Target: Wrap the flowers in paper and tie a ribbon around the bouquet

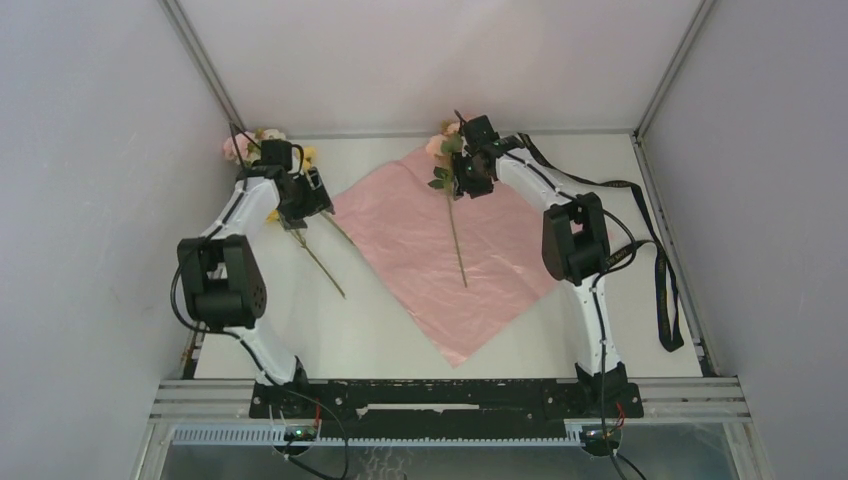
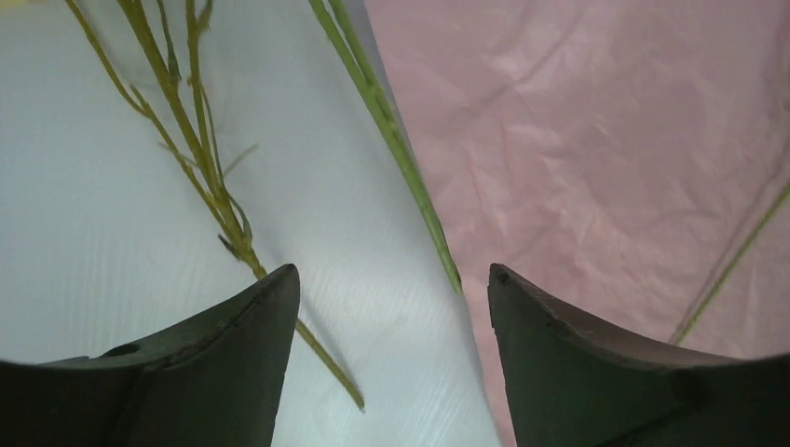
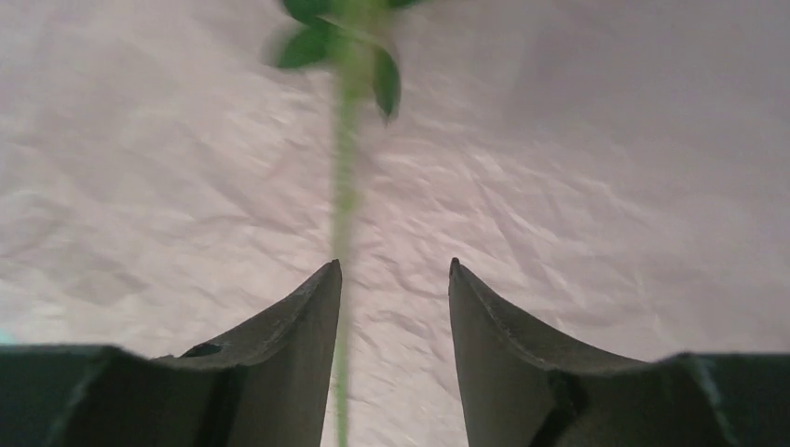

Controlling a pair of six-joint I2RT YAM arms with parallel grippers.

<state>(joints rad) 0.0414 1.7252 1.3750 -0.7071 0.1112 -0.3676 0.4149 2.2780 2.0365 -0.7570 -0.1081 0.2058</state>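
Crinkled pink paper [image 1: 480,270] lies diamond-wise on the worktop [image 1: 370,330], 1 thin-stemmed flower [image 1: 456,235] across it. Left claw [image 2: 393,289] and right claw [image 3: 395,275] both gape, gripping nothing.

Overhead: my left wrist [image 1: 290,178] covers most of the bunch of pink and yellow artificial blossoms [image 1: 243,146]. My right wrist [image 1: 478,152] hides part of the single pink blossom [image 1: 436,146]. My right arm [image 1: 575,240] hides the right corner of the pale pink paper sheet [image 1: 420,240] and a stretch of the narrow dark ribbon [image 1: 661,295], whose lettering is too small to read. Right wrist view: thin green stem [image 3: 346,168] blurred, top cut off.
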